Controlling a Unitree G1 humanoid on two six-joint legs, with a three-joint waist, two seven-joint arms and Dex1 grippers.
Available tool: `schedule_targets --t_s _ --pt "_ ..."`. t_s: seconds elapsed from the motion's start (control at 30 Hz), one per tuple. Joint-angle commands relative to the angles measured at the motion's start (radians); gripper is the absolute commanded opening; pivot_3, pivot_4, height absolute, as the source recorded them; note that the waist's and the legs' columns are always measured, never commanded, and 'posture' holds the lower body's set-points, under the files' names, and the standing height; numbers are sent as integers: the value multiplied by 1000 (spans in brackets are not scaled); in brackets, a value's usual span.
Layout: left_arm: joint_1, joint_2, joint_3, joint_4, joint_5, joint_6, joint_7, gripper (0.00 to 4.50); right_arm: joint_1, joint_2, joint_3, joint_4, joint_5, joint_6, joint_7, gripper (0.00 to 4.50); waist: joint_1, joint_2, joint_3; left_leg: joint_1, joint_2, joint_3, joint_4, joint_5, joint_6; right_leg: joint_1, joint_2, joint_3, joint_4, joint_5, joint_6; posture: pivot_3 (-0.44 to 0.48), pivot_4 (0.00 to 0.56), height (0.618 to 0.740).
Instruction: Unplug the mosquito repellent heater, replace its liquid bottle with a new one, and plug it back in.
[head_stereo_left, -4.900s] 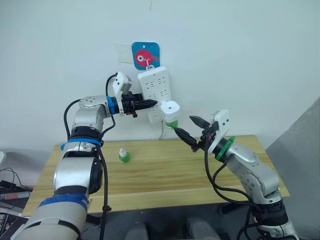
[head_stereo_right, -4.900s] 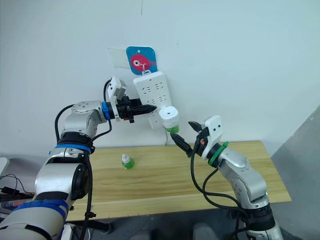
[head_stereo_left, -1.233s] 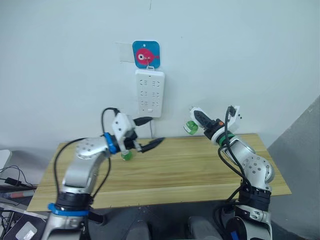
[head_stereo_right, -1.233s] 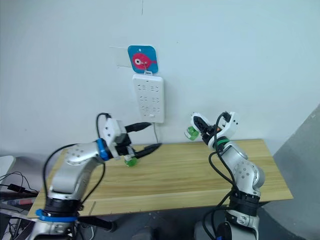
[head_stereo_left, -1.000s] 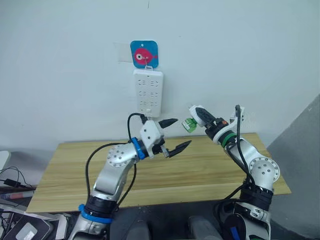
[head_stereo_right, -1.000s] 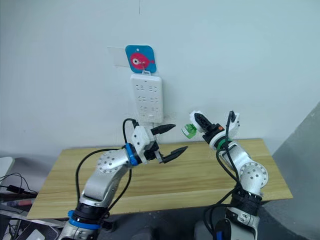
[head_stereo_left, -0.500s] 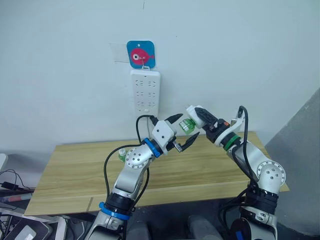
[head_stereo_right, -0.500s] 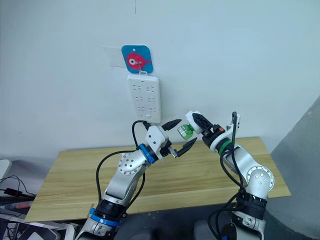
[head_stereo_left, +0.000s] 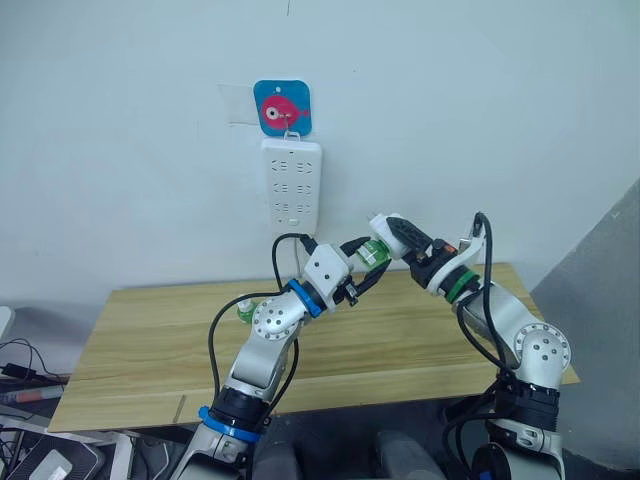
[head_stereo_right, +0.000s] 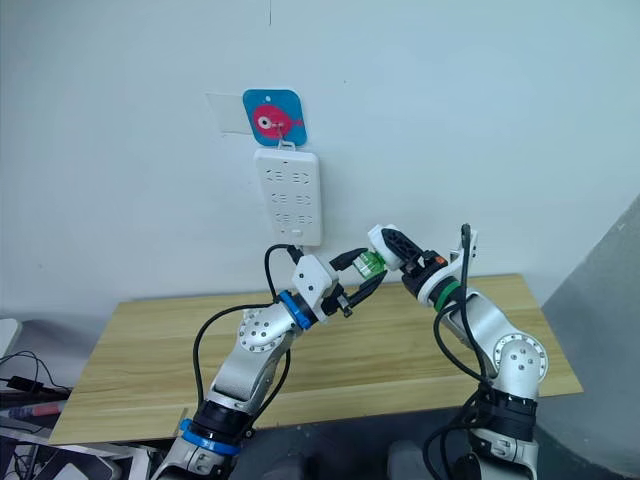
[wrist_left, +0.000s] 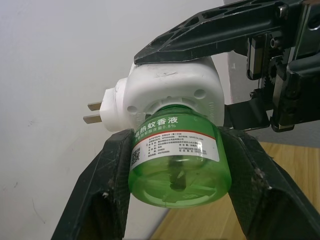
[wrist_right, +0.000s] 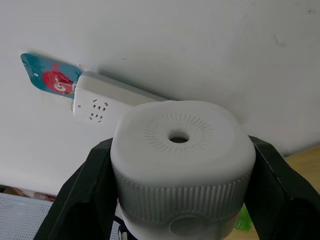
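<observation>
Heater (wrist_left: 172, 85) unplugged, clamped in my right gripper (wrist_right: 175, 190); left gripper (wrist_left: 175, 165) clamps its liquid bottle (wrist_left: 175, 160), swap and replug remain.

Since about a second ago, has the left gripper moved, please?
No. The left gripper has stayed in place beside the right gripper, its jaws now around the green liquid bottle.
</observation>
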Motion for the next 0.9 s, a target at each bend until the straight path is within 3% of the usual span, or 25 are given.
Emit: schedule_targets --t_s 0.03,0.07,0.23,0.57,0.9 --pt "5 -8 -6 -12 5 -22 19 2246 -4 -15 21 -48 56 -22 10 2946 0 0 0 0 0 0 -1 0 0 0 0 0 -1 0 0 -66 89 740" --pt "5 -8 -6 -13 6 -20 22 2246 1 -29 32 -50 67 -9 23 2946 0 0 0 0 0 0 -2 0 0 0 0 0 -2 0 0 -67 88 740" --pt "-5 29 -12 -7 -10 -35 -30 2246 -1 -176 91 -1 99 110 150 4481 1 0 0 -2 0 0 -4 0 1 -1 0 0 -4 0 0 -73 83 740" --pt "26 127 -49 9 -11 -120 -174 2246 -139 -456 146 310 -9 330 514 4481 3 0 0 -2 0 0 -5 -1 1 -1 0 -1 -5 -1 -1 -61 79 740" --pt "-6 186 -76 79 19 -250 -240 2246 -205 -541 215 371 -90 533 732 4481 14 0 0 -2 0 0 -5 -1 2 -1 0 -1 -5 -2 -1 -42 80 740"
